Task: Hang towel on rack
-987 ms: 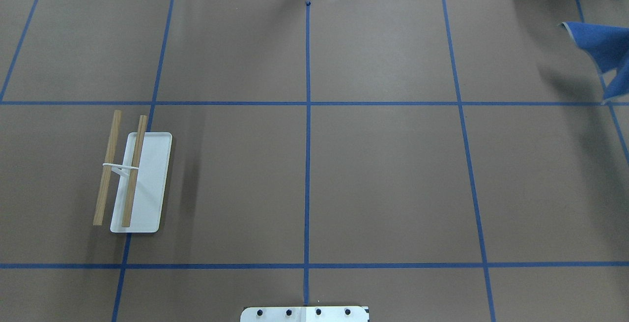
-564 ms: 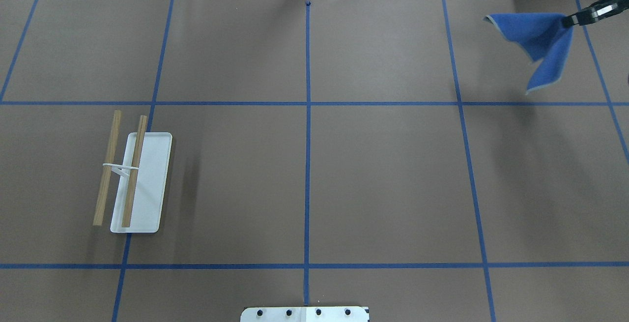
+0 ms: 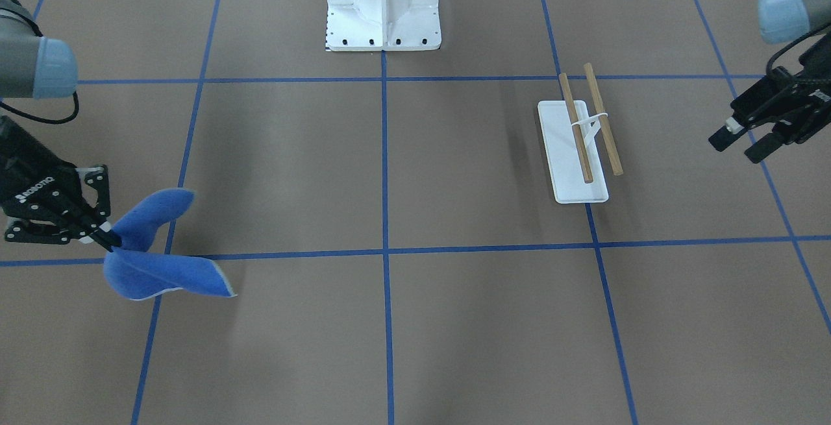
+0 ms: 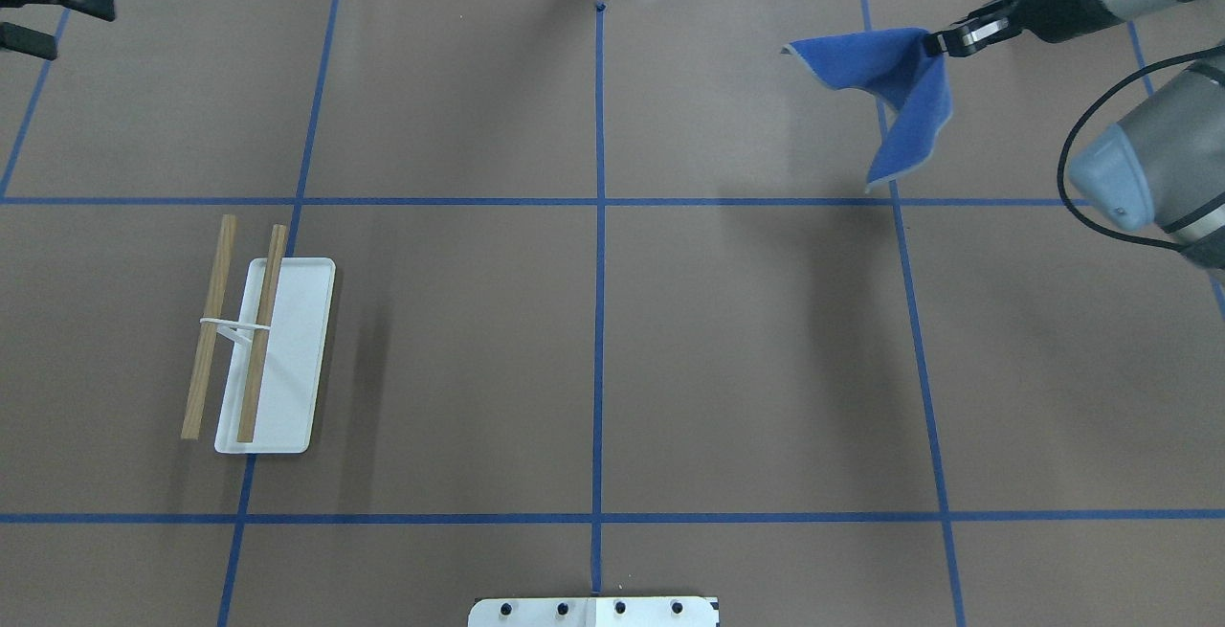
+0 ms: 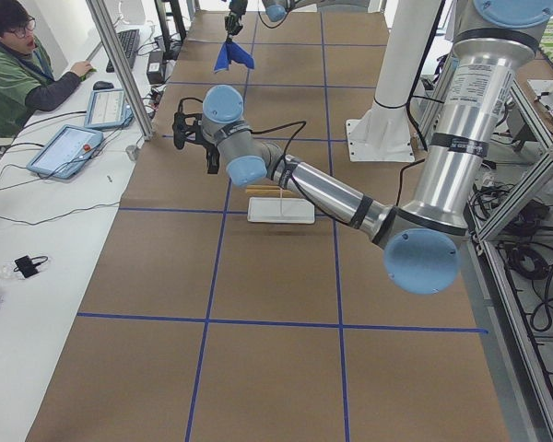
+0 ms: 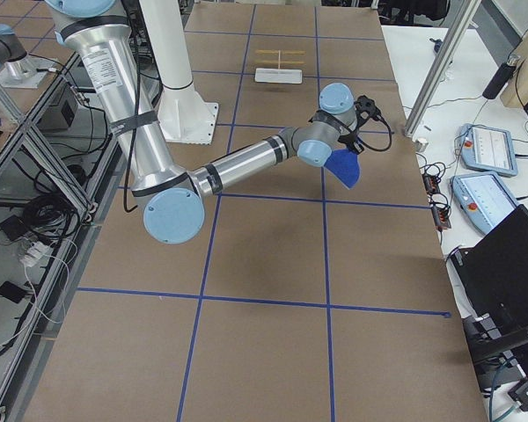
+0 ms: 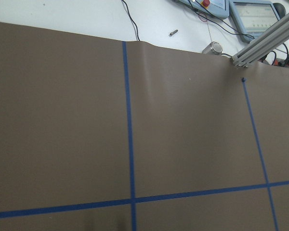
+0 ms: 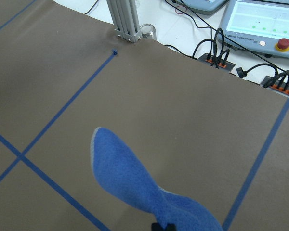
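Observation:
The royal-blue towel (image 4: 895, 81) hangs in the air from my right gripper (image 4: 940, 40), which is shut on one corner of it at the table's far right. It also shows in the front view (image 3: 159, 250), the right wrist view (image 8: 135, 185) and the side views (image 6: 343, 167) (image 5: 232, 57). The rack (image 4: 258, 340), a white base with two brown dowels, stands on the left half of the table in the top view, on the right half in the front view (image 3: 581, 139). My left gripper (image 4: 48, 19) is open and empty at the far left edge, well beyond the rack (image 3: 740, 143).
The white bolted robot pedestal (image 3: 383, 6) stands at the near middle edge. Blue tape lines cross the brown table cover (image 4: 746, 349). Cables and screens lie beyond the far edge (image 8: 260, 29). An operator (image 5: 18, 64) sits at the far side.
My right gripper has carried the towel leftward from the table's right edge toward the middle. My left gripper has come into view at the far left.

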### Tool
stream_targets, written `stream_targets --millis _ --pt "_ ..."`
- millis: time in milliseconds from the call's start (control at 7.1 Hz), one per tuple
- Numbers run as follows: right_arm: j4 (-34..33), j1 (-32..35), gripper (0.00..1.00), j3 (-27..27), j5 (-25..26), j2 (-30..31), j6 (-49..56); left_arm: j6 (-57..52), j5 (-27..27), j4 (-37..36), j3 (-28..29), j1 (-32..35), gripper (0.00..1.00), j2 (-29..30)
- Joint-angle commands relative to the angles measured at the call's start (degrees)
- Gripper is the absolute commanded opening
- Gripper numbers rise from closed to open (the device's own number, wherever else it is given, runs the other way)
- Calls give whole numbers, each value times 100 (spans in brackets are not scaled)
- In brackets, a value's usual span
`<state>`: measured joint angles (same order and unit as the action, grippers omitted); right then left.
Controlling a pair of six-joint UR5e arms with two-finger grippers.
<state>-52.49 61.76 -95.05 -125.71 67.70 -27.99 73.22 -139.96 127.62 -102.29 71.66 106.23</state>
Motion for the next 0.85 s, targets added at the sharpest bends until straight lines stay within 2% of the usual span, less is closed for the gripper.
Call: stream_targets --millis 0,141,282,423,705 --pt "-172 -742 0 -529 852 -265 -260 2058 1533 8 7 -1419 99 782" --pt "-713 -971 0 -967 1107 -362 -312 2587 1899 -44 42 -1853 99 1046" --pt "-1163 -1382 0 -1311 1667 -502 -313 3132 1946 -45 42 -1988 98 1188" --pt "-1385 -1882 0 -1549 2299 -582 -400 3529 2138 -45 42 -2041 98 1224" --pt "-1413 -2473 0 -1578 3101 -801 -629 4021 2682 -53 94 -2602 98 1451"
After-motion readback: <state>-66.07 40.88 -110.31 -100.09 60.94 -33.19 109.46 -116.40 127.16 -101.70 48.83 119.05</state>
